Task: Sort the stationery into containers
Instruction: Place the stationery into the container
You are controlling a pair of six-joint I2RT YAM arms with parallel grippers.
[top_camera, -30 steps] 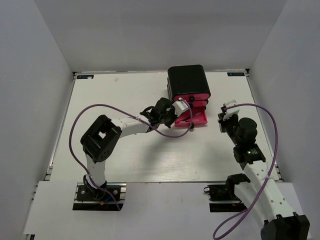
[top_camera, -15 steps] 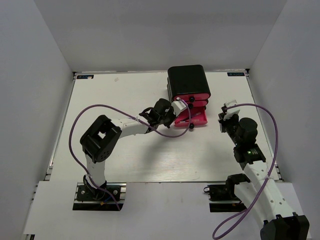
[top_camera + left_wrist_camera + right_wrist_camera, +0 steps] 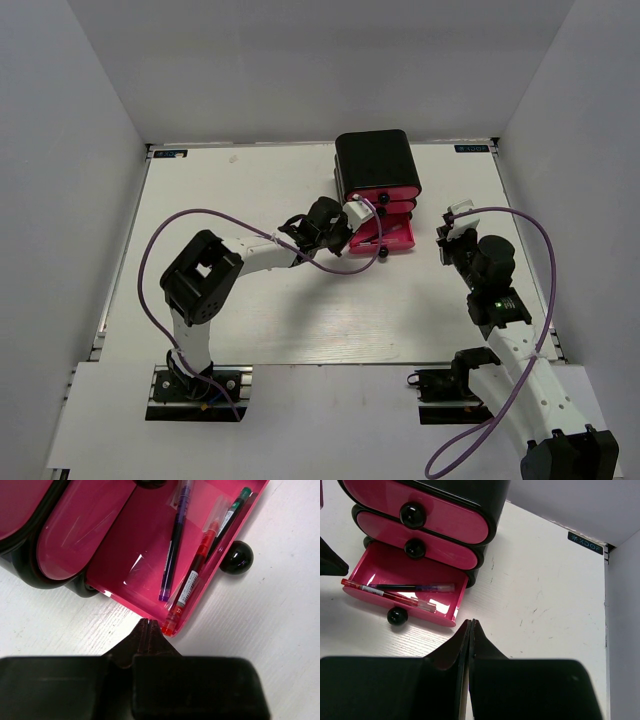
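In the bottom pink drawer (image 3: 145, 555), which is pulled out of the black case (image 3: 375, 160), we see three thin pens lying side by side: a purple pen (image 3: 172, 545), a red pen (image 3: 192, 582) and a green pen (image 3: 231, 515). So we think the pens are sorted. The top drawer (image 3: 450, 510) and the middle drawer (image 3: 445, 547) are shut (we cannot see what is inside them). The open drawer is not yet pushed in, and that looks like the job left to do.

The left arm bends across the white surface (image 3: 230, 200) from the left. The left fingers (image 3: 142, 640) are pressed together, holding nothing, with their tip just beside the near corner of the open drawer. The right arm waits off to the right of the case. The right fingers (image 3: 462, 645) are pressed together too, holding nothing, and point toward the drawers.
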